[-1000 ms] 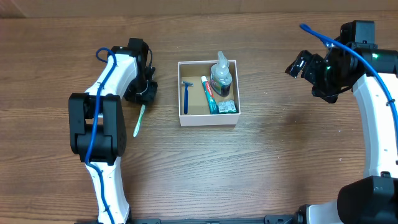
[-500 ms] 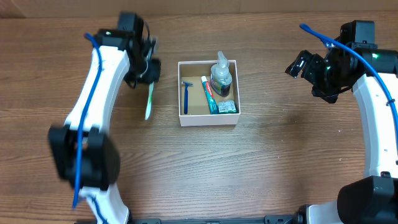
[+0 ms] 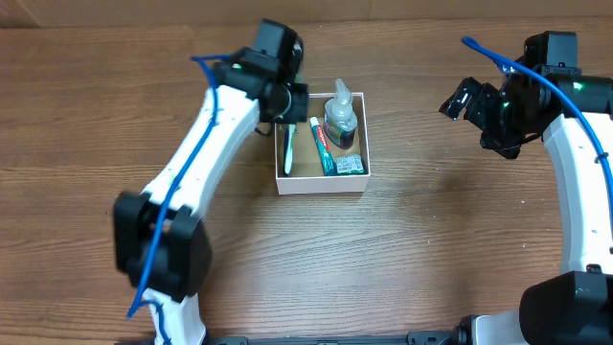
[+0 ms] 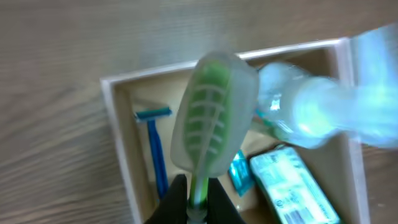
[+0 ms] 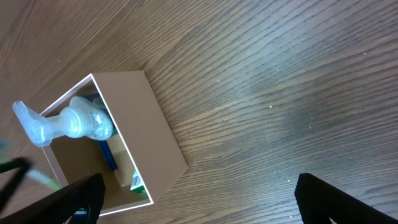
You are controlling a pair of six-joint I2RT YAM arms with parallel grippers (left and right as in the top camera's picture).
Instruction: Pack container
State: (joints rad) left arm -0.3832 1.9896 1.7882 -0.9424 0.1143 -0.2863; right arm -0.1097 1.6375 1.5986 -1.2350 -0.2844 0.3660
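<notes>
The container (image 3: 320, 185) is a square box with white walls and a brown floor, at the table's middle back. It holds a blue razor (image 4: 155, 149), a toothpaste tube (image 3: 321, 146), a clear pump bottle (image 3: 340, 117) and a teal packet (image 3: 351, 165). My left gripper (image 3: 287, 103) is shut on a green toothbrush (image 4: 211, 118) and holds it above the container's left part (image 4: 115, 124), over the razor. My right gripper (image 3: 458, 100) is open and empty, well to the right of the container (image 5: 155, 143).
Bare wooden table (image 3: 431, 249) lies on all sides of the container. The pump bottle (image 4: 311, 99) stands upright and rises above the container's walls, close to the right of the toothbrush.
My left arm has lifted the green toothbrush from the table left of the container and swung it right, to above the container's left side. The right arm has not moved.
</notes>
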